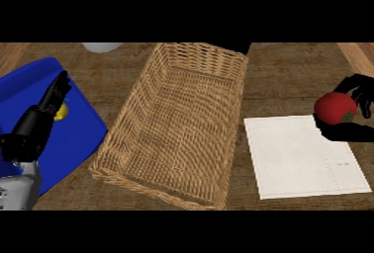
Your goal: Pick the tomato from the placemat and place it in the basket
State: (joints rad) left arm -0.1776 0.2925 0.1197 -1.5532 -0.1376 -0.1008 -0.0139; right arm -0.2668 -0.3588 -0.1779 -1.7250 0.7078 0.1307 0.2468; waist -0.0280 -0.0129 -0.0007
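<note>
The robot's right hand [355, 111], black and coming in at the view's right edge, is curling its fingers [363, 94] and thumb around the round red tomato [335, 107], with the fingers wrapping over the tomato's far and right side and the thumb lying below it; the tomato's green stem end is showing at its lower right, just inside the curled fingers. The tomato is sitting in that grasp above the upper right corner of the pale rectangular placemat [303, 157], whose sheet is stretching away below and to the left of the thumb on the brown wooden counter [288, 79]. Well to the left of those fingers, the long rectangular woven wicker basket [175, 123] is lying at an angle across the middle of the counter, its inside showing only bare weave. The left hand [48, 106] is showing at the view's left side, its fingers straight and pressed close together, pointing up and away, holding nothing. Those straight fingers are resting over a blue tray-like surface [76, 133], and a small yellow object [63, 111] is peeking out just to the right of them. A white rounded object [101, 47] is showing at the far edge, beyond the left fingertips
</note>
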